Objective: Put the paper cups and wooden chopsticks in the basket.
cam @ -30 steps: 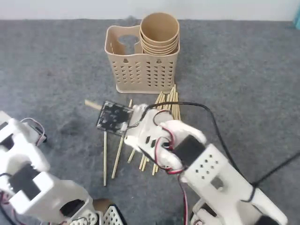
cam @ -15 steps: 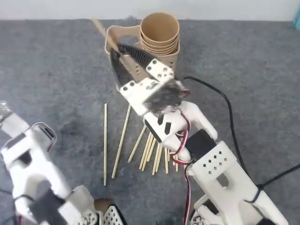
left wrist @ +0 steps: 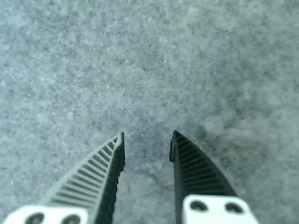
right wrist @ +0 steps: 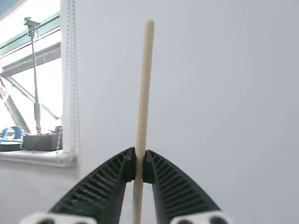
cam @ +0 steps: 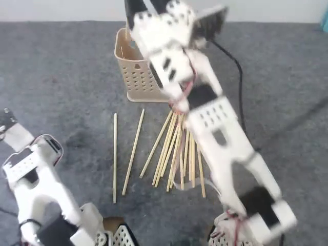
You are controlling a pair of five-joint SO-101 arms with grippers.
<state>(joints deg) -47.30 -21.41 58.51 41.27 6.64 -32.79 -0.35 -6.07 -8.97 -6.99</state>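
The right gripper (right wrist: 140, 161) is clamped on one pale wooden chopstick (right wrist: 144, 84); the beige perforated plastic basket (cam: 134, 77) stands below it. Better to tilt the stick downward over the opening before releasing.

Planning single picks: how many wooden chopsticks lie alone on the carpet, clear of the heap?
2: one pale wooden chopstick farthest from the heap, a second chopstick between them. The right tool holds a third chopstick; the white arm may hide others.

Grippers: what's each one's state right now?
Left gripper: open, holding nothing.
Right gripper: closed on a wooden chopstick.
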